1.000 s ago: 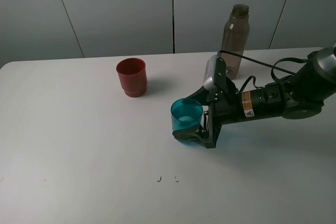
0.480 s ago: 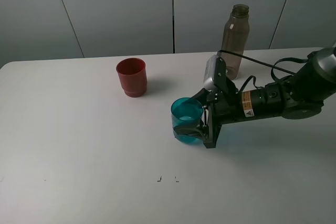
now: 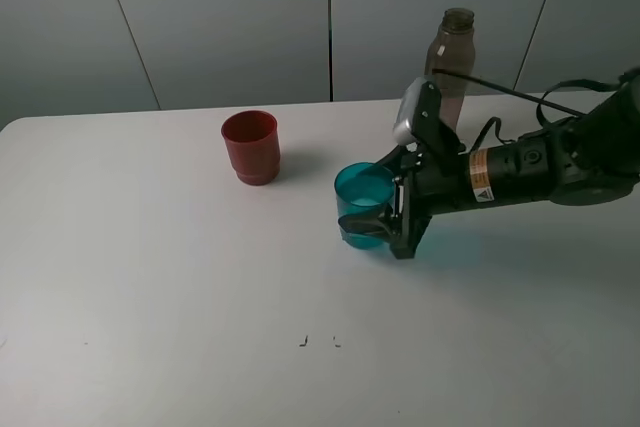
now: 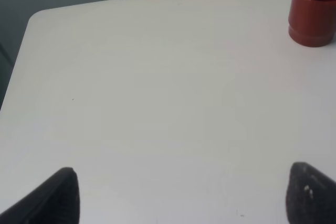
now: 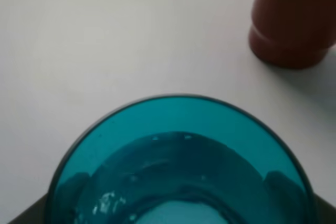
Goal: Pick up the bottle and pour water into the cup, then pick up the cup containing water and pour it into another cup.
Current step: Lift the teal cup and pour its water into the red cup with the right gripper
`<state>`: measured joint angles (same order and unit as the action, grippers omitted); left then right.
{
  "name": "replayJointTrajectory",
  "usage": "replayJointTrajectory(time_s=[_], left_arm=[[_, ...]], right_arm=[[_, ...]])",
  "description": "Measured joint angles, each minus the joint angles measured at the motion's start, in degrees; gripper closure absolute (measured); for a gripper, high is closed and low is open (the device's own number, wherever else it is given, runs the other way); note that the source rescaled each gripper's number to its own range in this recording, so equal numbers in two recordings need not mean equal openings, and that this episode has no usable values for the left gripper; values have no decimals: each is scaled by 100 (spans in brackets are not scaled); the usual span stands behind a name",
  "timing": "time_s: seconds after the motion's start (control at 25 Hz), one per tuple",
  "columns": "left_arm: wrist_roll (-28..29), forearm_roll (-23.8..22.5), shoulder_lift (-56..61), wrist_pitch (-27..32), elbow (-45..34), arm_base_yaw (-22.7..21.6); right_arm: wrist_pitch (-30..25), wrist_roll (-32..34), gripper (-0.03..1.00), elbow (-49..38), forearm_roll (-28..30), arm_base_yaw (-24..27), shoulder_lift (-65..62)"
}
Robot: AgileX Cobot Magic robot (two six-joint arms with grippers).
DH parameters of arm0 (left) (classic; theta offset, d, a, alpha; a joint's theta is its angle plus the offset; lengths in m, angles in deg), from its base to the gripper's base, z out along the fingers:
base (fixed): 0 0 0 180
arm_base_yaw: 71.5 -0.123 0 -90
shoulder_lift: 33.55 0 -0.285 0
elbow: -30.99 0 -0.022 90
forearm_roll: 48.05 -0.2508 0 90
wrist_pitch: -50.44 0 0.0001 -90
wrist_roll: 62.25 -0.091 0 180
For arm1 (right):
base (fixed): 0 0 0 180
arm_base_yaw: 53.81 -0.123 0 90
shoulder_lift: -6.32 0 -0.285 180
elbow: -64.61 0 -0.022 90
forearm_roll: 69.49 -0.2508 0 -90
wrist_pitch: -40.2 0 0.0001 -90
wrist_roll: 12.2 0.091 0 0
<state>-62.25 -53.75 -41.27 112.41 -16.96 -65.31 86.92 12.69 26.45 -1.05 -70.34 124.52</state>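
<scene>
While clamped in the right tool, cup seemingly higher than before.

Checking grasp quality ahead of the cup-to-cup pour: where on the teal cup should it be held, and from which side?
Grip the teal cup across its smooth side wall, below the rim, coming in level from the right. It is upright with water inside, and this leaves the rim free to tip toward the red-brown cup. The right gripper is shut on it this way.
</scene>
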Motion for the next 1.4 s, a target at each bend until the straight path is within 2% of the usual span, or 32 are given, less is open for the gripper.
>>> replayJointTrajectory(time_s=[0.24, 0.52, 0.84, 1.08, 1.4], left_arm=[[0, 0, 0, 0, 0, 0], [0, 0, 0, 0, 0, 0], [0, 0, 0, 0, 0, 0], [0, 0, 0, 0, 0, 0], [0, 0, 0, 0, 0, 0]], right_arm=[[-567, 988, 82, -10, -185, -63, -796], [-1099, 1279, 82, 92, -892, -507, -1167], [-2256, 1652, 82, 937, -1531, -1048, -1167], [-3186, 1991, 82, 1839, -1717, -1236, -1097], [-3860, 2241, 82, 2773, -1857, -1282, -480]])
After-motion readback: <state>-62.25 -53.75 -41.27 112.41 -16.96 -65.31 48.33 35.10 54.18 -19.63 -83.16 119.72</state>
